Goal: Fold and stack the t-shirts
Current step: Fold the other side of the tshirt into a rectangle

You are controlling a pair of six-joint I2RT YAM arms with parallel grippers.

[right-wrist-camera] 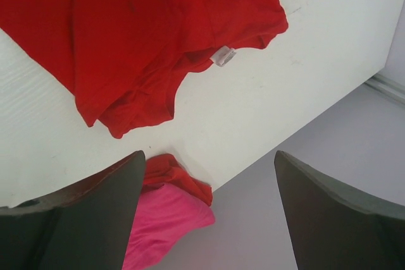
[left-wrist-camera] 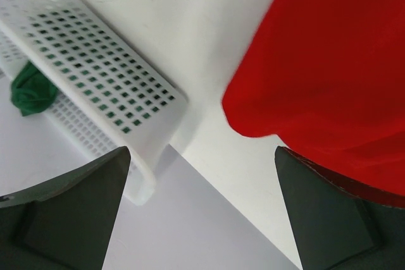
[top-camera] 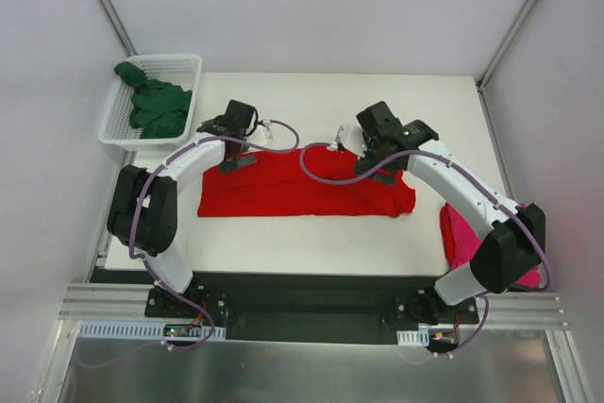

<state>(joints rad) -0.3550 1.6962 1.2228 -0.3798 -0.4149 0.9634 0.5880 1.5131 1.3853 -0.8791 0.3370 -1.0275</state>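
Note:
The bright red t-shirt [top-camera: 302, 191] lies flat as a long band across the middle of the table. It also shows in the left wrist view [left-wrist-camera: 329, 61] and in the right wrist view [right-wrist-camera: 139, 30], collar label [right-wrist-camera: 223, 56] facing up. The magenta-pink t-shirt [top-camera: 460, 233] is bunched at the table's right edge; the right wrist view shows it [right-wrist-camera: 164, 219] on top of a bit of red cloth. The dark green t-shirt [top-camera: 156, 106] lies crumpled in the basket. My left gripper [top-camera: 219, 127] [left-wrist-camera: 202, 153] is open and empty above the red shirt's back left corner. My right gripper [top-camera: 370, 153] [right-wrist-camera: 209, 154] is open and empty above its right end.
The white mesh basket [top-camera: 184, 65] stands at the table's back left corner, close to my left gripper; its wall shows in the left wrist view [left-wrist-camera: 95, 61]. The table's right edge [top-camera: 491, 139] drops off just beyond the pink shirt. Enclosure walls stand close on both sides.

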